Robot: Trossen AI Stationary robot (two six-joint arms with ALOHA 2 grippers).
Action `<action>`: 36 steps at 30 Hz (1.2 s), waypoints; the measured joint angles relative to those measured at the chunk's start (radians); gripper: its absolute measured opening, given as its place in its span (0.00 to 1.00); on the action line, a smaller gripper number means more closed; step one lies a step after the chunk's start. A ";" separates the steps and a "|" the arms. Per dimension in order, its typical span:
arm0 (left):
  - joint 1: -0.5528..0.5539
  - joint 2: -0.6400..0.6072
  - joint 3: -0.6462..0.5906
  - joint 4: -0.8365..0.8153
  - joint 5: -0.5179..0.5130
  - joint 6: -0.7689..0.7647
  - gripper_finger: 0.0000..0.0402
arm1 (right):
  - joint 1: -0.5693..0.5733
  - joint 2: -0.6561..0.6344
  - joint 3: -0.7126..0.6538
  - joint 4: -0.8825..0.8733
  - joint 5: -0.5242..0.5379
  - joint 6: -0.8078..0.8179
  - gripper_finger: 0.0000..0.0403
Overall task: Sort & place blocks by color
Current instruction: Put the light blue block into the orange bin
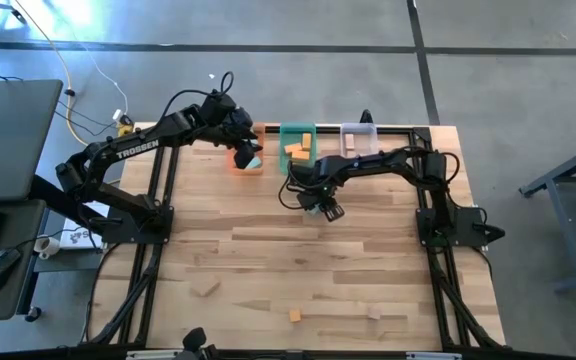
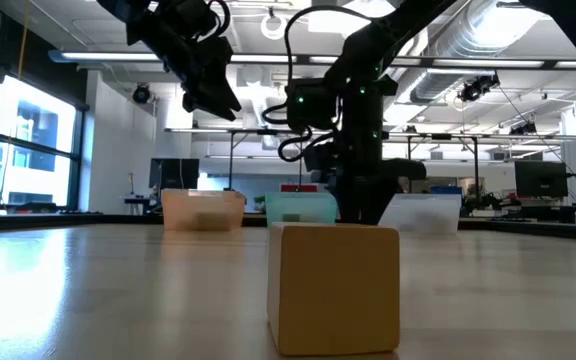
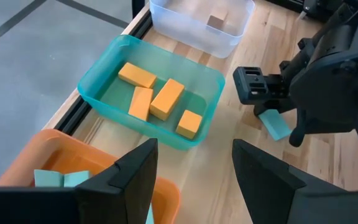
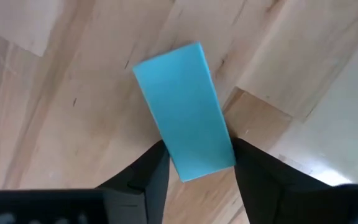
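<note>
A: Near edge first?
B: Three loose blocks there: tan block (image 1: 206, 289) toward the left, orange block (image 1: 295, 315) mid, another tan (image 1: 374, 314) to the right. Low view has one tan cube (image 2: 334, 289) right up close.

A: Mid-table?
B: Right gripper (image 1: 325, 208) points down, fingers (image 4: 146, 180) pinching a teal block (image 4: 185, 111) by its end, wood just beneath; can't tell if it touches.

A: Far edge?
B: Three trays in a row. Orange tray (image 3: 73, 163) w/ teal blocks (image 3: 62, 179) inside, green tray (image 3: 98, 78) w/ four orange blocks (image 3: 166, 99), clear tray (image 3: 188, 30) w/ one tan block (image 3: 215, 22). Left gripper (image 1: 246, 153) hangs over the orange tray, fingers (image 3: 128, 177) spread, nothing between them.
</note>
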 joint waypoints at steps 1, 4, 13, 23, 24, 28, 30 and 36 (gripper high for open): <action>0.000 0.000 0.000 0.000 0.000 0.000 0.49 | 0.000 0.000 0.000 0.000 -0.002 0.001 0.34; 0.000 0.000 0.000 0.000 0.000 0.000 0.49 | 0.004 0.000 0.001 0.000 0.008 0.032 0.27; 0.000 0.000 0.000 0.000 0.000 0.000 0.49 | 0.005 0.000 0.002 0.004 0.008 0.102 0.24; 0.008 0.000 0.000 0.000 0.000 -0.005 0.49 | 0.004 0.000 0.057 0.010 0.003 0.155 0.24; 0.013 0.000 0.000 0.000 0.000 -0.007 0.49 | 0.002 0.000 0.070 0.009 0.001 0.161 0.24; 0.038 0.000 0.000 -0.007 0.000 -0.008 0.49 | -0.005 0.000 0.136 0.010 -0.020 0.192 0.24; 0.050 0.000 0.000 -0.014 0.000 -0.007 0.49 | -0.010 0.000 0.170 0.011 -0.025 0.217 0.24; 0.081 0.000 0.000 -0.038 0.066 -0.007 0.49 | -0.033 -0.001 0.267 0.012 -0.022 0.293 0.24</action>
